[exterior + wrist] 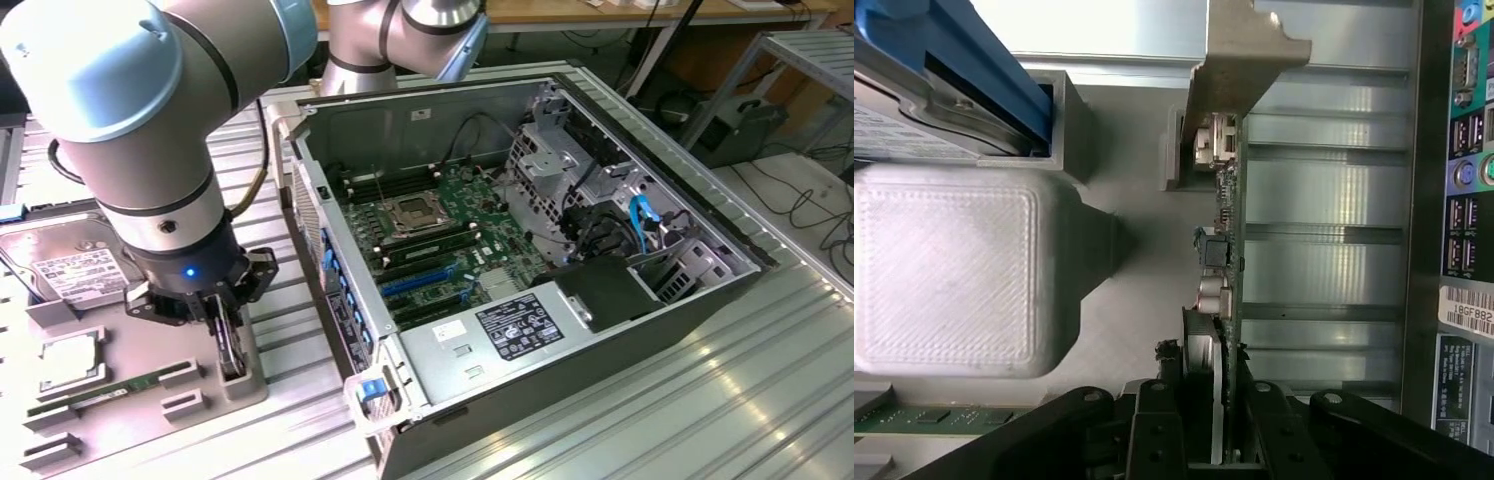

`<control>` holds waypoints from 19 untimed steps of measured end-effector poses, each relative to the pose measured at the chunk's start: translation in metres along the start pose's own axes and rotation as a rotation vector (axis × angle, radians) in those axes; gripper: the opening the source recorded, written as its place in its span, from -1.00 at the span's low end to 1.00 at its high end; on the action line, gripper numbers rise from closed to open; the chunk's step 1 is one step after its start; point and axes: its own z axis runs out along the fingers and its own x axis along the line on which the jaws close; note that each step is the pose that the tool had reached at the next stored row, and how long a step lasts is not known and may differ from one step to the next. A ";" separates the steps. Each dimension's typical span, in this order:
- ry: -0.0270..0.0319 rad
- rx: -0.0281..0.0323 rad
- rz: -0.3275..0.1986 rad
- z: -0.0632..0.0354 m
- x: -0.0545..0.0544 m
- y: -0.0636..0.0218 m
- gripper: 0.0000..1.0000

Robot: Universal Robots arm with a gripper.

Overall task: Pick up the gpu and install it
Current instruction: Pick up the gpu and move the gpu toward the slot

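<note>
The gpu (pixel 1224 250) stands on edge in a grey holder (pixel 247 385), left of the open computer case in the exterior view. In the wrist view I look along its thin green board, with the silver end bracket (pixel 1239 60) at the far end. My gripper (pixel 1209 395) straddles the card from above, and its black fingers (pixel 1154 420) press close against both faces. In the exterior view the gripper (pixel 220 325) hangs straight down over the holder, and a strip of the gpu (pixel 234 355) shows below it.
The open computer case (pixel 747 260) lies on its side, showing the motherboard (pixel 441 225) and blue slots (pixel 420 282). On the tray lie a hard drive (pixel 67 265), a processor (pixel 67 365) and a memory stick (pixel 114 392). The case's port panel (pixel 1464 200) is close beside the card.
</note>
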 end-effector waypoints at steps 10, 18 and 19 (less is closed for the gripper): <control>-0.0002 -0.0001 0.000 0.0004 0.000 0.0000 -0.44; -0.0001 -0.0004 0.000 -0.0040 0.000 0.0002 -0.44; -0.0002 -0.0006 0.000 -0.0056 0.000 0.0002 -0.44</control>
